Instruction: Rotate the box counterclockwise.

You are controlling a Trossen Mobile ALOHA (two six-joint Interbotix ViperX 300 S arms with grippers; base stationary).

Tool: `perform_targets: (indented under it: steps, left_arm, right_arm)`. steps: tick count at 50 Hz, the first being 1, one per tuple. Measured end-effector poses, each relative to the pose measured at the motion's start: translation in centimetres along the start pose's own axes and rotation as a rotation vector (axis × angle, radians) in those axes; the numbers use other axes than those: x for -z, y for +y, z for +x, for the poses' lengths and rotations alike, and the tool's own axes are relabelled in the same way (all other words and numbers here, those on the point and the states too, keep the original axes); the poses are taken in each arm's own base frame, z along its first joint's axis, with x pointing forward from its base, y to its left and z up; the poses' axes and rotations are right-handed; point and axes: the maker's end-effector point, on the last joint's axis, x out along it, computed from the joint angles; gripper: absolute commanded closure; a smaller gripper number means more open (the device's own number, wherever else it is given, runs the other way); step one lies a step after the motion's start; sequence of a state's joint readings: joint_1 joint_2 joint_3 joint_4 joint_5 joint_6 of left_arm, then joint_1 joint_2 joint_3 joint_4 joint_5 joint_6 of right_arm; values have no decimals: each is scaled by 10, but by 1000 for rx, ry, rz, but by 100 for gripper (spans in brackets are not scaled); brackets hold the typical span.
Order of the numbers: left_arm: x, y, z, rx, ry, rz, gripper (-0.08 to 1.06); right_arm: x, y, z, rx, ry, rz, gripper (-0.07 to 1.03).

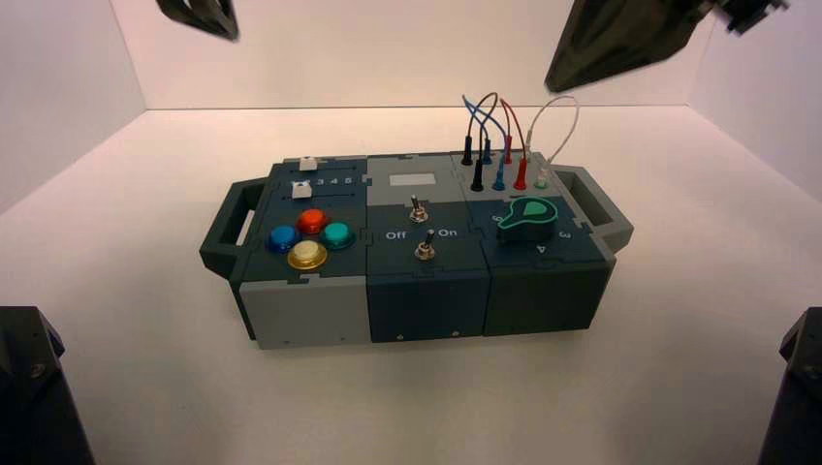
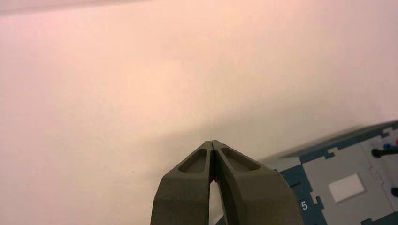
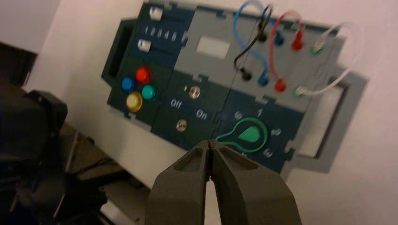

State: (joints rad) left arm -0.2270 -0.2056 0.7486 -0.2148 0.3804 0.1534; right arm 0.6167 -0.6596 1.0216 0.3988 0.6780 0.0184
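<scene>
The large, long box of dark teal and grey panels [image 1: 426, 242] lies flat on the pale, smooth table [image 1: 407, 397], its long side running from left to right in the high view and a handle at each end: a dark angular loop [image 1: 223, 228] on the box's left, a grey angular loop [image 1: 606, 215] on its right. On the box's left part, two small white sliders [image 3: 156, 13] [image 3: 144, 45] both sit at the end of their slots by the number 1; nearer the front are four round buttons, red [image 1: 312, 221], blue [image 1: 283, 238], green [image 1: 336, 235] and yellow [image 1: 307, 254]. The box's middle carries a pale rectangular window [image 1: 412, 179] and two metal toggle switches [image 1: 419, 210] [image 1: 426, 247], near the words "Off" and "On". On its right part, black, blue, red and white looped wires [image 1: 499, 126] stand at the back, with a green-topped round knob [image 1: 528, 218] in front. The left gripper [image 2: 212, 143] hangs raised past the box's far left side, its two fingers pressed together with nothing between them. The right gripper [image 3: 210, 143] is raised too, toward the box's right part and apart from it, its fingers likewise narrowed until they meet, empty.
</scene>
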Motion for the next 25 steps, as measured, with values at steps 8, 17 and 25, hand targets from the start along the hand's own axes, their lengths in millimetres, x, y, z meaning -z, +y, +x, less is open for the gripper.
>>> perform_targets:
  steps: [8, 17, 25]
  left_arm:
    - [5, -23, 32, 41, 86, 26, 101]
    - [5, -37, 57, 60, 130, 41, 101]
    - [7, -39, 79, 59, 169, 31, 101]
  right_arm:
    - [22, -4, 12, -7, 68, 46, 99]
    - [39, -10, 23, 8, 132, 67, 99]
    - [50, -10, 34, 15, 200, 65, 99]
